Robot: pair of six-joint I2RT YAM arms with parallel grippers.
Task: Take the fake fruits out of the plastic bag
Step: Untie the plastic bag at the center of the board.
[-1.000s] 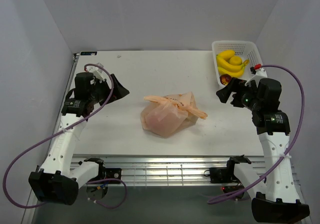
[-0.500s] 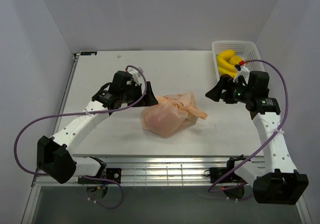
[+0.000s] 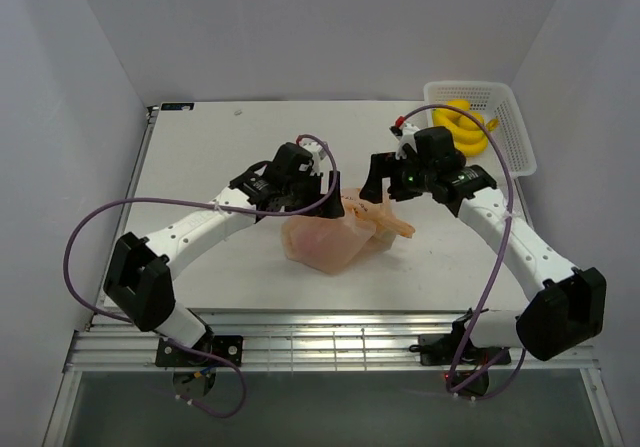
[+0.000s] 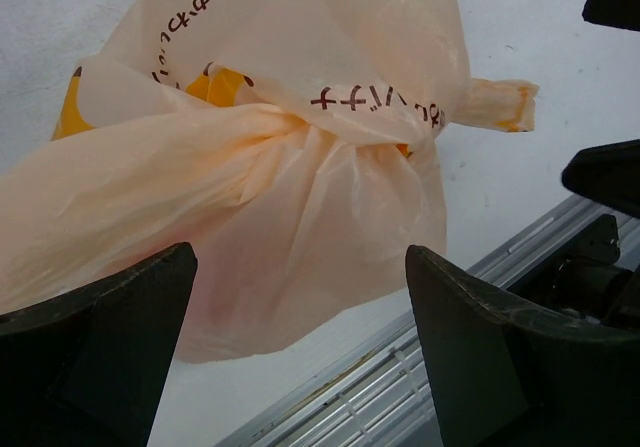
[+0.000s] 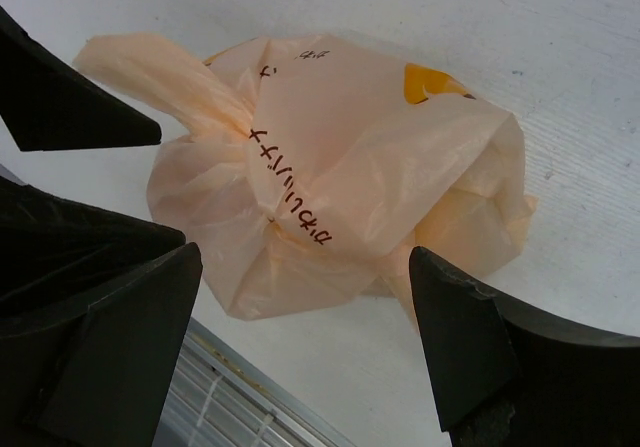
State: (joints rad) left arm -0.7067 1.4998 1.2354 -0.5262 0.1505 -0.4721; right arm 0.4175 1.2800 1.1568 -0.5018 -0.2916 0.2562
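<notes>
The plastic bag (image 3: 335, 235) lies mid-table, pale peach with yellow banana prints and dark lettering, its handles tied in a knot. The fake fruits are hidden inside it; no orange or red fruit shows clearly. My left gripper (image 3: 326, 193) is open and empty just above the bag's back left. My right gripper (image 3: 377, 180) is open and empty just above its back right. In the left wrist view the bag (image 4: 270, 157) fills the space beyond the open gripper (image 4: 300, 255). In the right wrist view the bag (image 5: 340, 167) lies beyond the open gripper (image 5: 305, 252).
A white lattice basket (image 3: 510, 117) at the back right corner holds a yellow banana bunch (image 3: 462, 127). The table's front edge with metal rails (image 3: 330, 342) runs close below the bag. Grey walls enclose the table on three sides.
Both arms have swung inward from the table's sides and now hang over the bag. Both grippers stay open. The bag has not moved.
</notes>
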